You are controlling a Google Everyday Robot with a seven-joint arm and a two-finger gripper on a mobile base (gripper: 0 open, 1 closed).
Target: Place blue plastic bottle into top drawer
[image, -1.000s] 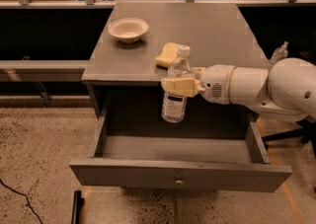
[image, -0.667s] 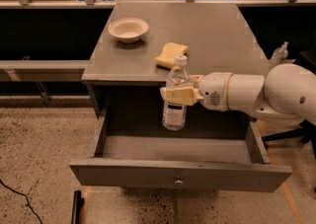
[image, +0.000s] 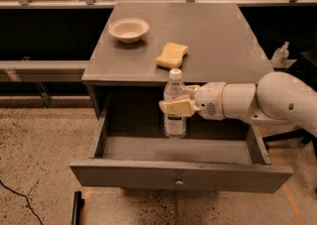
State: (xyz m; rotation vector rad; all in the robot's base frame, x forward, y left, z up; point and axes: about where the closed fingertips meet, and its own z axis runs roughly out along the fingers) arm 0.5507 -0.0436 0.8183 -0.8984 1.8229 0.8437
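Mostly done: the top drawer (image: 148,174) stands pulled open, and the end effector (image: 173,106) is clamped around the upright blue plastic bottle (image: 175,125), holding it over the drawer's far part, below the worktop (image: 208,35) edge. Lowering and release remain, I judge.

gripper (image: 174,106) clamped round the blue plastic bottle (image: 175,107), bottle upright over the pulled-out top drawer (image: 181,174), bowl (image: 129,29) and yellow sponge (image: 173,55) up on the cabinet top (image: 218,35)
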